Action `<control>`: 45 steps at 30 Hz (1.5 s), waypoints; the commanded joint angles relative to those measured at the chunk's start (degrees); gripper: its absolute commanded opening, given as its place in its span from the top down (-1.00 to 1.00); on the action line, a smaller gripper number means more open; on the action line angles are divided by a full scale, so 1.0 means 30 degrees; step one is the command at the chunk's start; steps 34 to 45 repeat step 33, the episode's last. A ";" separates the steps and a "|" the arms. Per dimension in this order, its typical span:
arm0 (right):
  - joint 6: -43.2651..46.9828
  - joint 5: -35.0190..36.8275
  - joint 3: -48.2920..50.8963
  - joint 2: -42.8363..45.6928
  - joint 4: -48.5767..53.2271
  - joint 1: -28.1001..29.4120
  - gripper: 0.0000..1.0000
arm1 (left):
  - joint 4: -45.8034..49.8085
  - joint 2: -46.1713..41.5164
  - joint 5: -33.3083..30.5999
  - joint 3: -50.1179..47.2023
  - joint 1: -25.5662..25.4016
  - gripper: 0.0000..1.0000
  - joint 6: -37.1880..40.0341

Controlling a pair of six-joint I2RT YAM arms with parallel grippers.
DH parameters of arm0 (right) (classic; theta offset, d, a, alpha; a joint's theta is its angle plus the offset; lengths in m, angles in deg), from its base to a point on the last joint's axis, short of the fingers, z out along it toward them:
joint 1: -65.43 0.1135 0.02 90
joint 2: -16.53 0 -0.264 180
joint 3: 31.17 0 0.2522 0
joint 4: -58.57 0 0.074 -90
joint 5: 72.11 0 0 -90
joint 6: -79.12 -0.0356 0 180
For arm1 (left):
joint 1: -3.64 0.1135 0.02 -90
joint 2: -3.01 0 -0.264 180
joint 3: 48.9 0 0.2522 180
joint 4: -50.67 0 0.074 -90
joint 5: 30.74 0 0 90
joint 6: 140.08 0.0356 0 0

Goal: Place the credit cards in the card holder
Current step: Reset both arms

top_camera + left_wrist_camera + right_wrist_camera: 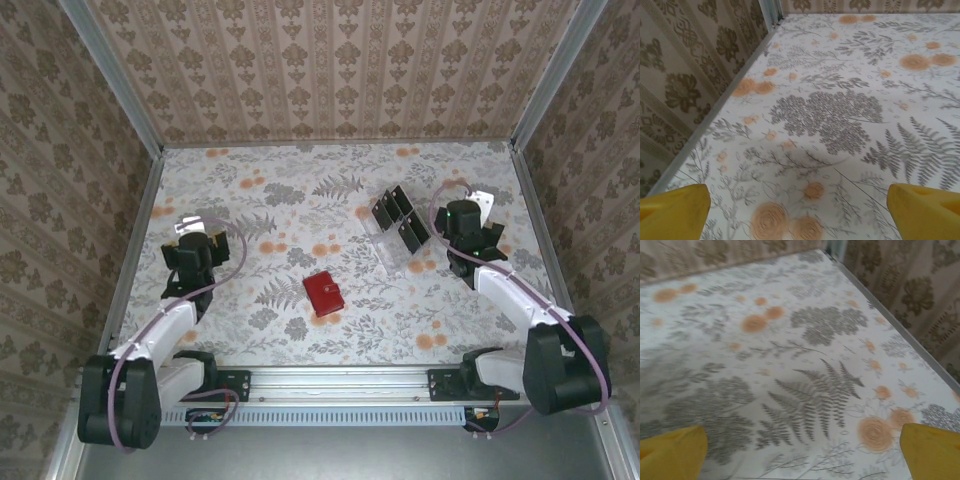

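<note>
The card holder, a small red wallet, lies shut on the flowered table near the middle. Several black credit cards stand in a clear plastic rack to its upper right. My left gripper hovers over the table's left side, well away from the wallet. In the left wrist view its yellow fingers stand far apart, so the left gripper is open with bare table between. My right gripper sits just right of the rack. The right gripper is also open, its yellow fingers holding nothing.
Patterned walls with metal corner rails close in the table on three sides. A wall foot runs close by on the left of the left wrist view and on the right of the right wrist view.
</note>
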 commanded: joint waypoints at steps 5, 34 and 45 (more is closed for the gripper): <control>0.2990 -0.1073 0.2523 -0.3574 -0.9375 -0.0754 -1.00 | -1.1207 0.5550 0.1198 -0.1522 0.0540 -1.00 0.3298; 0.4659 -0.7746 0.4730 -0.5608 -1.5597 -0.2018 -1.00 | -1.0852 0.9528 0.7277 0.0576 0.2514 -1.00 0.2702; 0.4659 -0.7746 0.4730 -0.5608 -1.5597 -0.2018 -1.00 | -1.0852 0.9528 0.7277 0.0576 0.2514 -1.00 0.2702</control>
